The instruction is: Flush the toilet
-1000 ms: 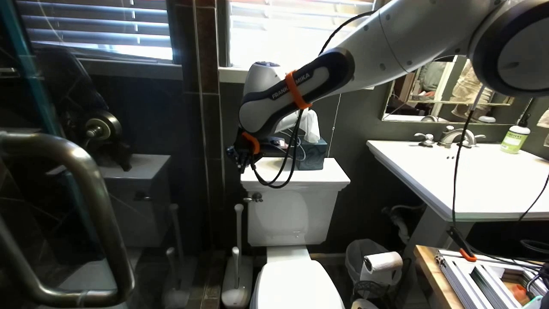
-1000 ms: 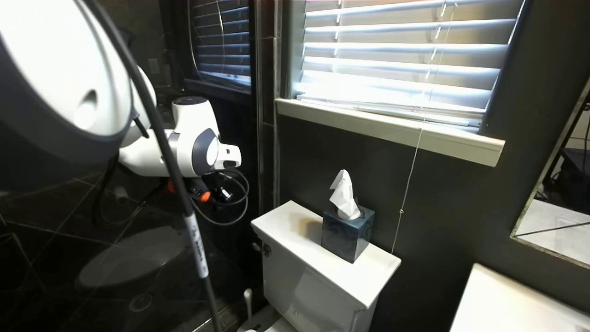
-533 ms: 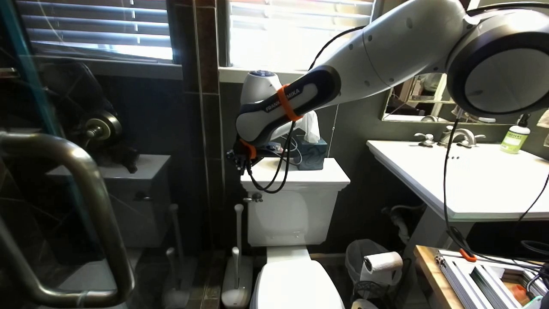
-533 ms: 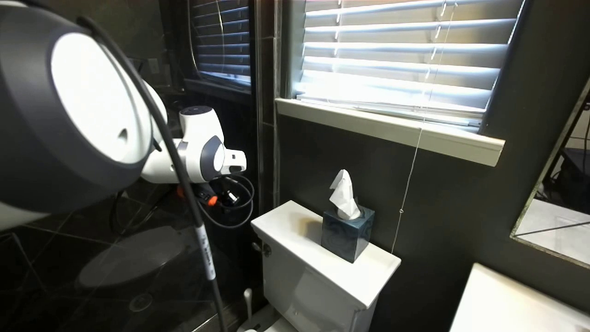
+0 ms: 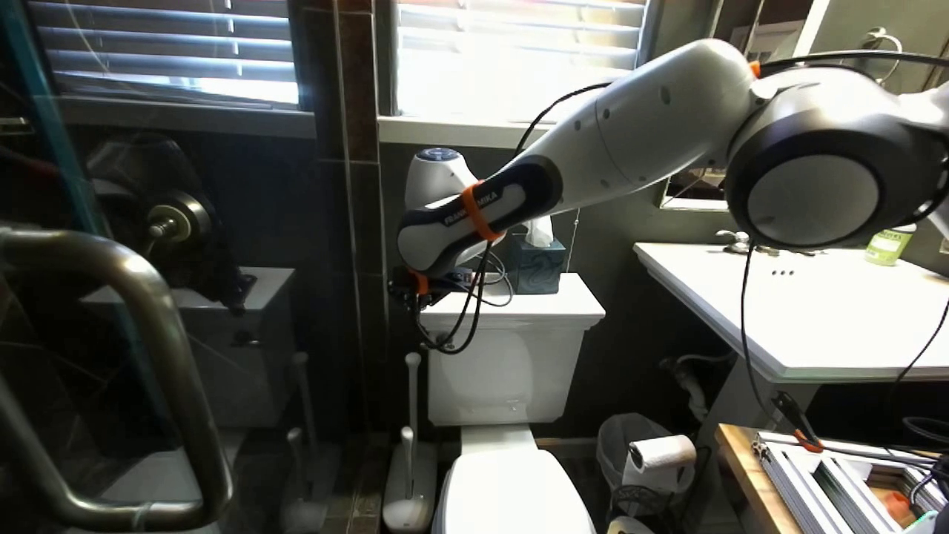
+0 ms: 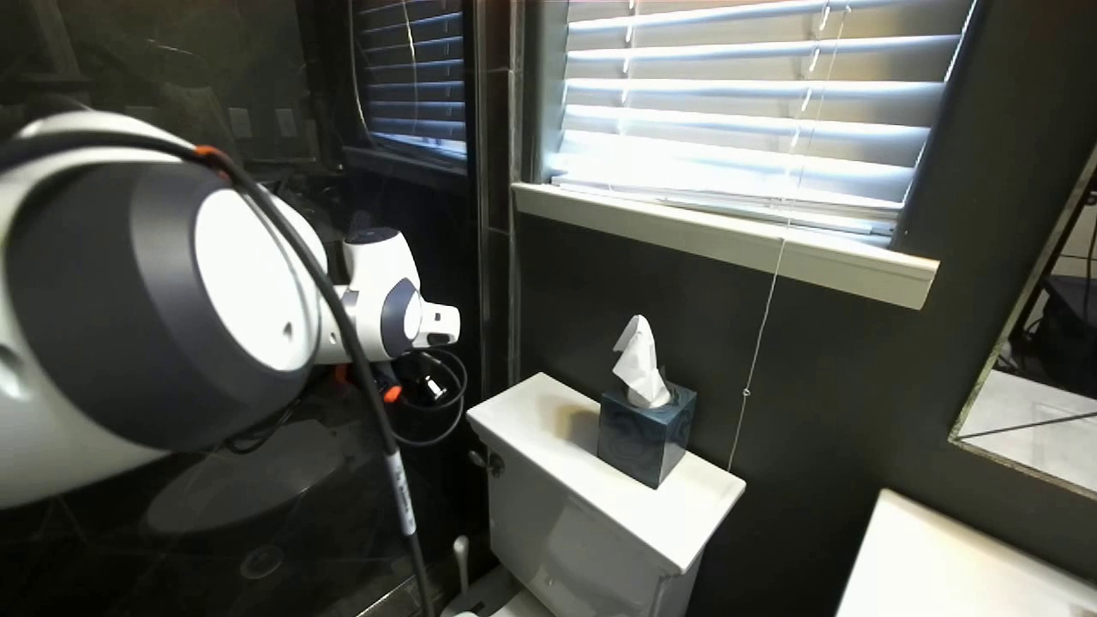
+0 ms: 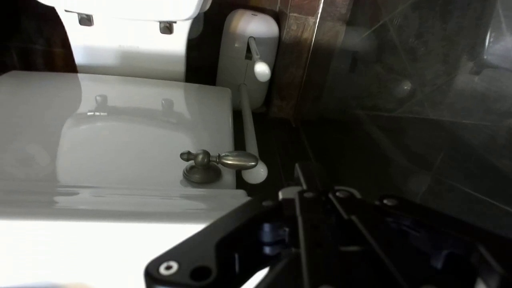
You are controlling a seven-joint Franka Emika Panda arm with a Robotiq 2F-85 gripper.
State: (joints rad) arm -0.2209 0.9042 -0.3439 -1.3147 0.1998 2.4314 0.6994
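- Elbow joint (image 5: 812, 189): large, in the foreground of both exterior views. Lower than half a second ago; in an exterior view it has also shifted leftward, now masking part of the faucet (image 5: 734, 239) and the top of the soap bottle (image 5: 890, 246).
- Forearm (image 5: 652, 122): tilted, descending from elbow to wrist; orange strap (image 5: 478, 211) around its lower part, across the lettering.
- Wrist (image 5: 436, 182): slightly lower than before, its dark cap facing up.
- Cables (image 5: 454, 351): black, looped loosely below the strap; the loop hangs lower than in the earlier frames.
- Gripper (image 7: 311, 178): black, pointing down, clenched — fingers drawn together.
- Flush lever (image 7: 232, 160): bronze-toned metal, jutting sideways past the tank (image 7: 140, 148); near the gripper's tips, visibly apart from them in the wrist view. Unmoved; the cable loop now crosses it in an exterior view.
- Toilet (image 5: 489, 393): white, below the window, lid down. Unmoved.
- Caddy (image 5: 404, 512): white, on the floor close beside the bowl, two handles rising from it.
- Tissue box (image 6: 643, 441): dark blue, on the tank top, tissue (image 6: 641, 373) standing out. Unmoved.
- Blind (image 6: 737, 94): white slats — lowered over the window.
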